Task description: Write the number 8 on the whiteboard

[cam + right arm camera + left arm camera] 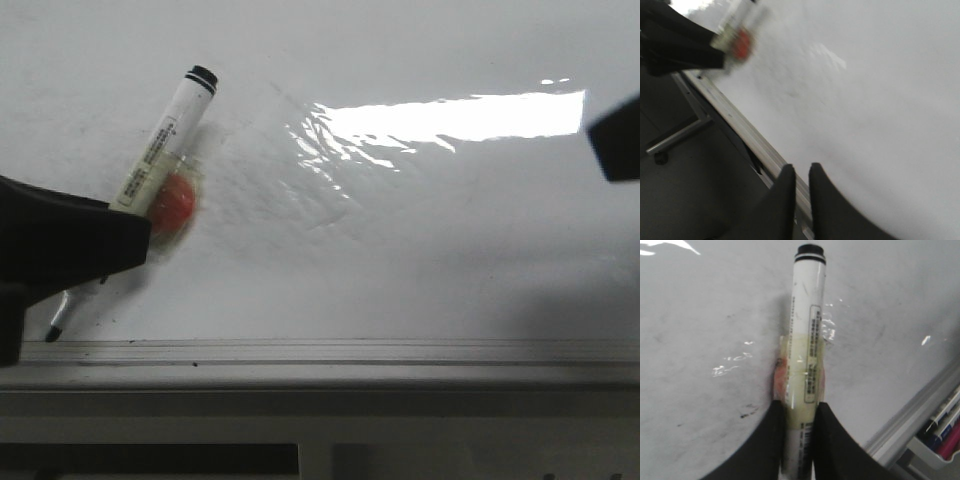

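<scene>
The whiteboard [420, 260] is glossy white with faint grey smudges and a glare patch [450, 115]. No drawn number 8 shows on it in any view. My left gripper [112, 235] is shut on a white marker [165, 130] with a black end cap. The marker is tilted, its dark tip [55, 328] low by the board's bottom frame. A red-orange blob [172, 205] is taped to the marker. In the left wrist view my gripper [798, 407] clamps the marker [809, 315]. My right gripper [801, 169] is shut and empty over the board's edge.
The grey metal frame [350, 350] runs along the board's near edge and also shows in the right wrist view [755, 145]. A tray with spare markers [945, 435] sits beyond the frame. A few small black specks [747, 412] lie on the board beside my left fingers.
</scene>
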You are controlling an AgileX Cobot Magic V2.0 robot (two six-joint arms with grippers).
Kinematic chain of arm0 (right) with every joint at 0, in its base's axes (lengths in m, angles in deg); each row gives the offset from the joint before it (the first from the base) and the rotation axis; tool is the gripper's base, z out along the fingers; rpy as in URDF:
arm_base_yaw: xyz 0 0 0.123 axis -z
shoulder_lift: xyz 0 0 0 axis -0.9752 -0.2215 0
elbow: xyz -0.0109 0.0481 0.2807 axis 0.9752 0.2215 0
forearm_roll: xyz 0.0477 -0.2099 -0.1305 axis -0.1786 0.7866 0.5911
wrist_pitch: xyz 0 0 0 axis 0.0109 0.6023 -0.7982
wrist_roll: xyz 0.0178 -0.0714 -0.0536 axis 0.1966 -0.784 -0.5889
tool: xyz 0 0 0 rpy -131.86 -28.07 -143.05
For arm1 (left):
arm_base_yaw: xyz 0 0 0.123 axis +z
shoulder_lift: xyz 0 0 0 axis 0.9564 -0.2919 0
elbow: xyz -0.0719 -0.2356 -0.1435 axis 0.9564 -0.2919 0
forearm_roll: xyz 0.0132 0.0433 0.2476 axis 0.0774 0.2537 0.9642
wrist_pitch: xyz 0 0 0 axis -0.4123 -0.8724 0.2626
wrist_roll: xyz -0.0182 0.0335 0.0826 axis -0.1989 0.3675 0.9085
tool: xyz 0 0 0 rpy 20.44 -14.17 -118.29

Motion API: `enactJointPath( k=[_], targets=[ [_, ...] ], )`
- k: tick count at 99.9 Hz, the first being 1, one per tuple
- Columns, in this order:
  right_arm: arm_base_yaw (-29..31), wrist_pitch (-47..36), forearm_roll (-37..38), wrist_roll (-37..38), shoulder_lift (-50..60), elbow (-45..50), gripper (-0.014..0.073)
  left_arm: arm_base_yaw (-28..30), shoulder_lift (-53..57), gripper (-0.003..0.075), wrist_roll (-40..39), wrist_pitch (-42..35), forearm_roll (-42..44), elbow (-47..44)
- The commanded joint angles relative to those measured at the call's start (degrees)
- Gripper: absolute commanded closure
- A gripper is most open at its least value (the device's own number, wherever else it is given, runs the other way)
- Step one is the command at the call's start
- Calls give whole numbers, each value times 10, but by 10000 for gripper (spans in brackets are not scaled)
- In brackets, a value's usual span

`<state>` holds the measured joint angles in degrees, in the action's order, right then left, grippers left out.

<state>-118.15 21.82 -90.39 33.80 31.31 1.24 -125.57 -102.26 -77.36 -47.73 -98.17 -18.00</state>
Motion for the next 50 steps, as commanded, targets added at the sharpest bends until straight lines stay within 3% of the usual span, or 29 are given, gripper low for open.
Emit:
enactJointPath(
  k=[1,12,21,35,50],
  targets=[
    [-34,-55,-3,-18,-38,-61,372,-2,3,741,-1,-42,63,12],
    [-57,-50,-3,-18,-80,-111,252,-9,3,741,-1,-86,152,12],
    [-63,-39,-3,-18,-105,-139,250,-11,3,741,-1,-118,206,12],
    [-79,1,-24,-18,-134,-170,250,-11,3,741,-1,-123,208,12],
    [-91,-10,-30,-18,-160,-177,250,-11,3,741,-1,-138,244,12]
  ],
)
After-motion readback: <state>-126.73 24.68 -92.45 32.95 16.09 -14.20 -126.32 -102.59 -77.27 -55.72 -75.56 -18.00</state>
